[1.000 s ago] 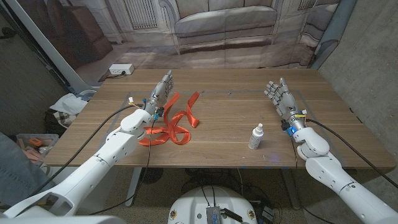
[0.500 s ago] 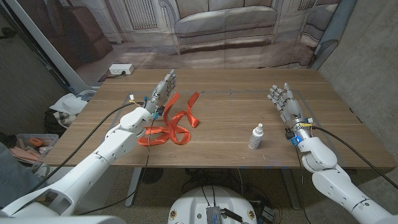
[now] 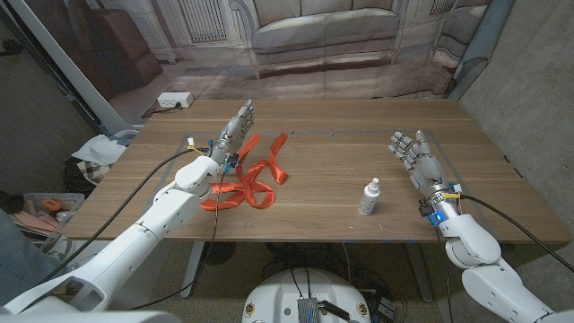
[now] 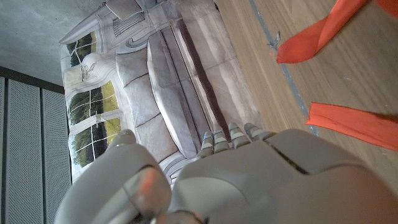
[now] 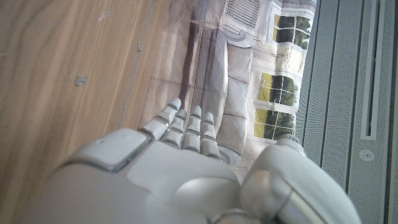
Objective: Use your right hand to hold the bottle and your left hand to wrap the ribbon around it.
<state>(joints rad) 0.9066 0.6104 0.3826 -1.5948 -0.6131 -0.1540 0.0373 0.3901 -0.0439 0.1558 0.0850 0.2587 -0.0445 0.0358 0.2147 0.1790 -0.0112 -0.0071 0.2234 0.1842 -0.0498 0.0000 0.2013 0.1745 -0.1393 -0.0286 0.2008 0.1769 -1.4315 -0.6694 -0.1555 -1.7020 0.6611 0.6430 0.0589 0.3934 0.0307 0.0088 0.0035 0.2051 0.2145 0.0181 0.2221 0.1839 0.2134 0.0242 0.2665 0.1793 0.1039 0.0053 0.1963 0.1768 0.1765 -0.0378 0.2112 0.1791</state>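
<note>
A small white bottle (image 3: 369,197) stands upright near the table's front edge, right of the middle. An orange-red ribbon (image 3: 248,178) lies in loose loops on the table's left half; its strips (image 4: 356,125) also show in the left wrist view. My left hand (image 3: 235,131) is open beside the ribbon's left end, fingers stretched toward the far edge, holding nothing. My right hand (image 3: 416,155) is open to the right of the bottle, fingers apart, well clear of it. The palms of my left hand (image 4: 249,174) and right hand (image 5: 168,168) show in their wrist views.
The wooden table (image 3: 332,152) has bare wood between ribbon and bottle. A backdrop printed with a sofa (image 3: 323,31) hangs behind the far edge. A white box (image 3: 175,100) sits on the table's far left corner.
My right hand has drawn back toward the table's front edge and slightly right. The left hand, ribbon and bottle have stayed put.
</note>
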